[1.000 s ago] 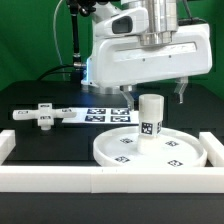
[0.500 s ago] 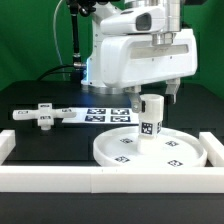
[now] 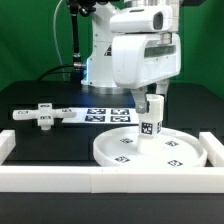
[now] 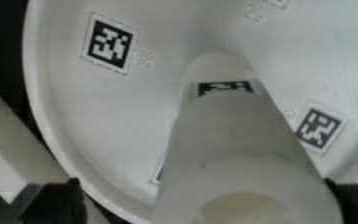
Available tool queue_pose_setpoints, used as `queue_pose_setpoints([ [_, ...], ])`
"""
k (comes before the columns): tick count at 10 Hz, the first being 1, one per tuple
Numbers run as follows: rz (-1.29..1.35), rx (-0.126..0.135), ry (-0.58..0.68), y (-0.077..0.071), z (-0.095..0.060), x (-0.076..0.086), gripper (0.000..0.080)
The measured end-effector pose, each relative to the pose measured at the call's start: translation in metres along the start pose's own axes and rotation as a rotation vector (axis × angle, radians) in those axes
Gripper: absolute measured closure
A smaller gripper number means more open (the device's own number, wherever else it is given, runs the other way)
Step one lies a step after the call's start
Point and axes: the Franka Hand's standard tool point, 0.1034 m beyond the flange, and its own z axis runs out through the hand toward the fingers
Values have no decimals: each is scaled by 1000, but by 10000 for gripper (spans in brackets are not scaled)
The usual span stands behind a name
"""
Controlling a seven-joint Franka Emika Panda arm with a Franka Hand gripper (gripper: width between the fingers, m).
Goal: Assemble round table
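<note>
The large rimmed round disc (image 3: 113, 150) lies flat on the black table, with tags on its face. The short cylindrical leg (image 3: 151, 119) stands upright at its middle. My gripper (image 3: 152, 97) hangs straight over the leg's top, its fingers lined up front to back as the exterior view sees them. In the wrist view the leg (image 4: 240, 150) rises from the disc (image 4: 131, 110) into my gripper (image 4: 208, 208). The dark fingers (image 4: 48, 202) stand out to either side of the leg, with a gap showing on one side. The cross-shaped base (image 3: 40, 115) lies apart at the exterior view's left.
The marker board (image 3: 104, 113) lies behind the disc. A long white border rail (image 3: 100, 181) runs along the front, with raised ends at both sides. The robot's white body fills the space behind and above the disc.
My gripper has turned about its vertical axis over the leg. The fingers stood spread left and right of the leg before and are now in line with it. Leg and disc have not moved.
</note>
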Motion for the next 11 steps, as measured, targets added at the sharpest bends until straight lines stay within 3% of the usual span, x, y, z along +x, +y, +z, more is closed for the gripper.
queue_pose_setpoints([
  [4, -372, -11, -42, -2, 3, 1, 151],
  [8, -546, -12, -60, -3, 3, 1, 151],
  [9, -543, -11, -60, -3, 3, 0, 273],
  [10, -539, -11, -60, -2, 3, 0, 273],
  [11, -539, -10, -61, -3, 3, 0, 398],
])
